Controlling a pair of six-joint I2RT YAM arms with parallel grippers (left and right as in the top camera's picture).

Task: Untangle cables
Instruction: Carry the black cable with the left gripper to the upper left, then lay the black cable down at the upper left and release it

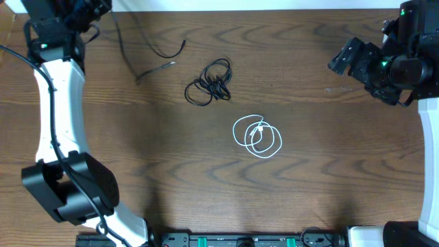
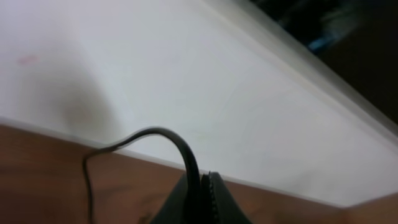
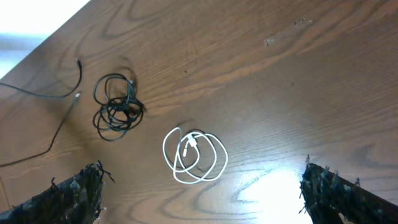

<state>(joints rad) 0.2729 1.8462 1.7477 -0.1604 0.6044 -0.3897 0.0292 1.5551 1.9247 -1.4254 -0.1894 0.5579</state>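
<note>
Risks: left hand point(image 2: 202, 194) is pinched shut on the loose black cable point(image 2: 158, 131) right at the back edge of the tabletop point(image 1: 329, 171); let go there and the cord could slide off the edge out of reach; pull further and its free ends, which lie near the black coil point(image 1: 210, 82), might hook a loop and drag it. The black coil looks knotted on itself; grabbing one strand would probably lift the whole clump rather than open it. The white coil point(image 1: 257, 136) is just overlapping loops, near the black coil but not touching; a sloppy sweep could push them together.

Positions: right hand point(image 3: 202, 183) is spread wide and holds nothing; it hangs over the right rear of the tabletop, well apart from both coils, which sit mid-tabletop; the white coil is the nearer one.
</note>
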